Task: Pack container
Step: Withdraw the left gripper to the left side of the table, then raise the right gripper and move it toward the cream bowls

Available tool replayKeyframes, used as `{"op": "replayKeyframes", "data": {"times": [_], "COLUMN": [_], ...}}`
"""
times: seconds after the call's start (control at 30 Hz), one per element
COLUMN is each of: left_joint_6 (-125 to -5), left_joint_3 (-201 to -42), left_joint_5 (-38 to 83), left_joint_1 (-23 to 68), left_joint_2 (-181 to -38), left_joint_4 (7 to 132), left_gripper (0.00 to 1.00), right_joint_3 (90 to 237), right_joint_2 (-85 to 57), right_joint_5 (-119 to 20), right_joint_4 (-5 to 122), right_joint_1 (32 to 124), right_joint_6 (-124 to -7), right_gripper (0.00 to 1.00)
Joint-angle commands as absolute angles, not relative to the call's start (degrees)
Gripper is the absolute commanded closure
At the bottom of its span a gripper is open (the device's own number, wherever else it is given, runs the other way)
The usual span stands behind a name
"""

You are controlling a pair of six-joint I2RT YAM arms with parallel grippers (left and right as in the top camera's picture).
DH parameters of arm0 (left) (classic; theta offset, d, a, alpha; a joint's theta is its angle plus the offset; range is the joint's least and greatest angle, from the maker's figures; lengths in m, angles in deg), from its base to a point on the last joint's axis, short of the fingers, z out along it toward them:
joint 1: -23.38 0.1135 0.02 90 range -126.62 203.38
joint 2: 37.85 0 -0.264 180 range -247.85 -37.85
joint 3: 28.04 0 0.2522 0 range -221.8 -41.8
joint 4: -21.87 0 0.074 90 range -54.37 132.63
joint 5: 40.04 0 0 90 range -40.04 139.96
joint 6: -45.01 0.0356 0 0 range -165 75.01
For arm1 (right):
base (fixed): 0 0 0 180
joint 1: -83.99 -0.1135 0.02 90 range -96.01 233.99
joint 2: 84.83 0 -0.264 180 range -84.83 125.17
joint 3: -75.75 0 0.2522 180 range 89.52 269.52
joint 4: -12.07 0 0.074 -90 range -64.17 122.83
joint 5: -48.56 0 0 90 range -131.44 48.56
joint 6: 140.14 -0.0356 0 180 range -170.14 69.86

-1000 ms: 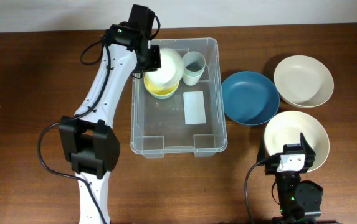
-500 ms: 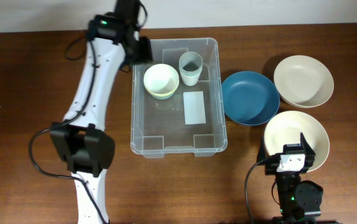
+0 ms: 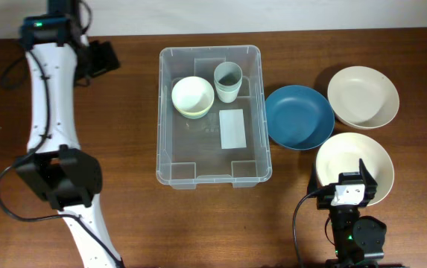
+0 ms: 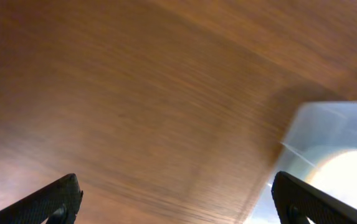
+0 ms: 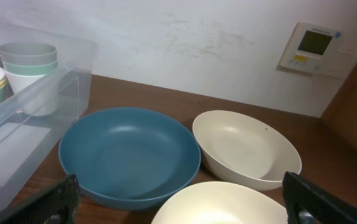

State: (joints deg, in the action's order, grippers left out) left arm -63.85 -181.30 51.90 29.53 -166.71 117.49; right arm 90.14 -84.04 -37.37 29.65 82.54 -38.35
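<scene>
Blue round bowl (image 3: 299, 116) judged next pick: pinch rim, lift over wall, set flat on free base. Clear plastic rectangular container (image 3: 198, 152) sat centre frame, just left of it; white bowl (image 3: 193, 95) and stacked pale cups (image 3: 228, 80) filled its upper end. Left gripper (image 3: 103, 57) hung over brown wooden table (image 3: 213, 223), upper left, arm stretched far, fingers spread, empty. Right gripper (image 3: 340, 177) low at lower right over cream bowl (image 3: 353, 160), fingers wide apart, empty.

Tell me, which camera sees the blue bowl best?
The right wrist view: the blue bowl fills the middle, large and sharp. Overhead shows it whole but small. The left wrist view misses it.
</scene>
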Motion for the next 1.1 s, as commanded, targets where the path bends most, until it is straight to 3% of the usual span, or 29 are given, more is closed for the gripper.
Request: {"op": "replayKeyframes", "data": {"times": [0.0, 0.6, 0.8, 1.07], "left_joint_6": [-63.4, -63.4, -63.4, -63.4], "left_joint_3": [-182.2, -182.2, -182.2, -182.2], "left_joint_5": [52.8, 52.8, 52.8, 52.8], "left_joint_1": [32.0, 34.4, 34.4, 34.4], "left_joint_2": [-166.8, -166.8, -166.8, -166.8], "left_joint_4": [117.8, 117.7, 117.8, 117.7], "left_gripper": [0.01, 0.01, 0.01, 0.01], "right_joint_3": [89.8, 89.8, 90.3, 99.7], "right_joint_2": [-84.4, -84.4, -84.4, -79.4], "right_joint_5": [-36.5, -35.6, -37.7, -23.8], "right_joint_4": [30.0, 28.8, 22.9, 15.2], "right_joint_1": [82.9, 83.0, 83.0, 83.5], "right_joint_6": [-38.5, -38.5, -38.5, -46.9], "right_gripper": [0.01, 0.01, 0.01, 0.01]}}
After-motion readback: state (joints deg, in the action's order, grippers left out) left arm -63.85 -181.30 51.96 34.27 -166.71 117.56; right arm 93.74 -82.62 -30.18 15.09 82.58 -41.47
